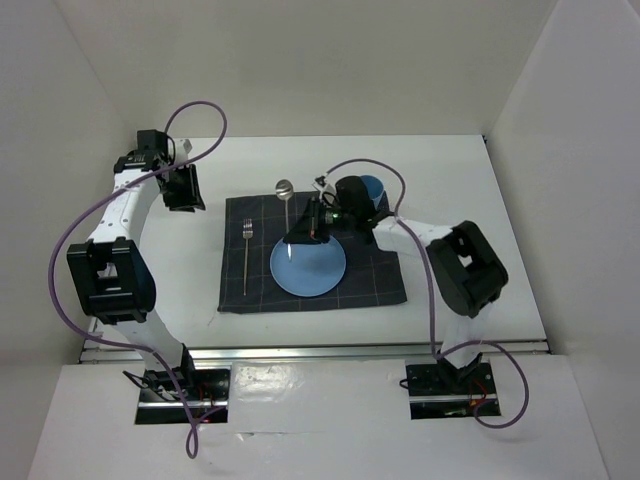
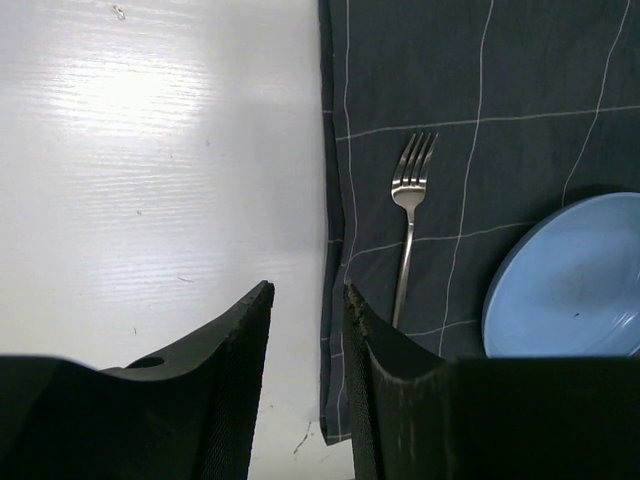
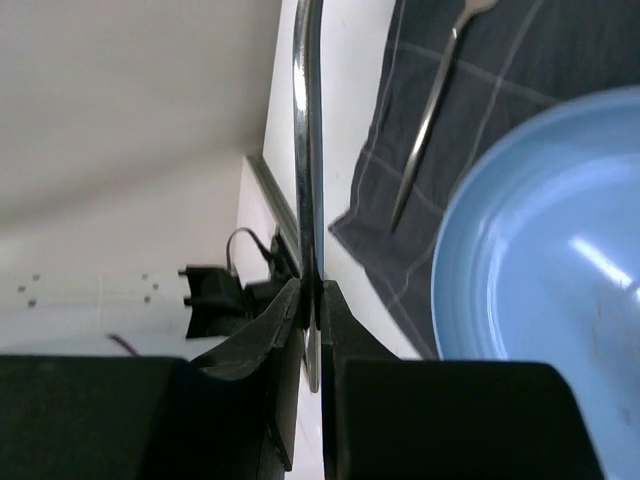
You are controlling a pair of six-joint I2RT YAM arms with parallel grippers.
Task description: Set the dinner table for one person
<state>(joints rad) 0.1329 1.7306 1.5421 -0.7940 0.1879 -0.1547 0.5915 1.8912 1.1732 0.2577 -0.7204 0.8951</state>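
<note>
Table [image 1: 450, 200]: white top with silver rails, walled in white. It lies under the placemat and shows bare on every side of it.
Placemat [image 1: 375, 280]: dark grey checked cloth, flat on the middle of the table.
Plate [image 1: 308, 268]: blue and round, on the placemat a little left of its middle, towards its near edge.
Fork [image 1: 246, 255]: lies flat on the placemat's left part, just left of the plate. Its tines point to the placemat's far edge.
Spoon [image 1: 285, 188]: its bowl pokes out past the placemat's far edge and its handle runs back over the cloth. I cannot tell whether it touches the cloth.
Cup [image 1: 372, 186]: blue, on the placemat's far right corner, partly hidden by the right arm.
Right claw [image 3: 311, 292]: pinched narrow on the spoon's thin metal handle, over the far part of the placemat, just beyond the plate.
Left claw [image 2: 306, 290]: fingers parted with nothing between them, over bare table just off the placemat's left edge, near its far left corner.
</note>
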